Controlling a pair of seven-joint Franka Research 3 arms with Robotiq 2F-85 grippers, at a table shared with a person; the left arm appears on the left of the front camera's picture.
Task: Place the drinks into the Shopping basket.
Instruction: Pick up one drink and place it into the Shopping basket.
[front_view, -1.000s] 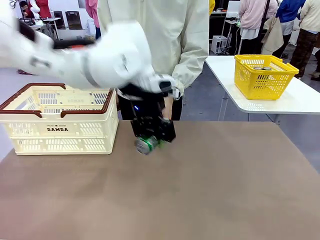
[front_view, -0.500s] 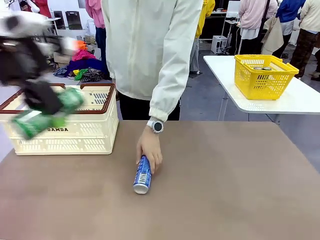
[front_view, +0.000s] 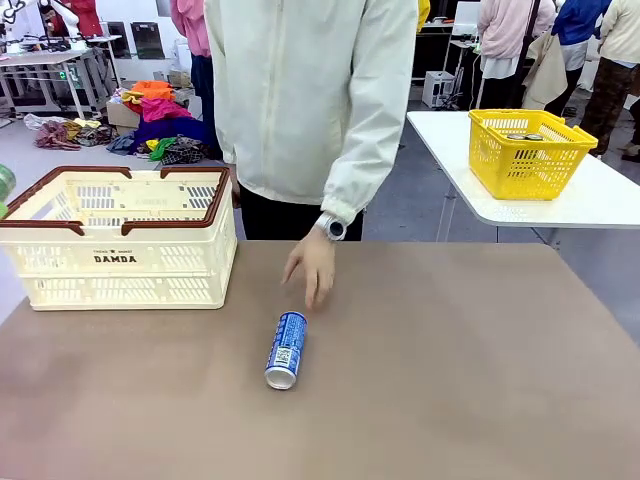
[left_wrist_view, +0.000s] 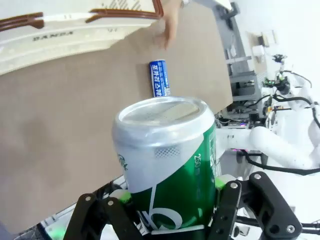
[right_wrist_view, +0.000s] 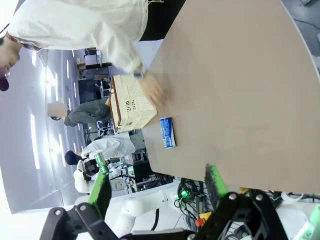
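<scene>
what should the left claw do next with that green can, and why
Probably swing the green can over the basket and lower it inside: the left claw is shut on it, off to the basket's side, and the blue can lies on the table.

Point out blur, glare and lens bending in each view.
Front view: sharp, only the person's hand slightly smeared near the blue can. Left wrist view: the Shopping basket rim bows from the wide lens; soft sheen on the green can top. Right wrist view: the left side washes out white.
</scene>
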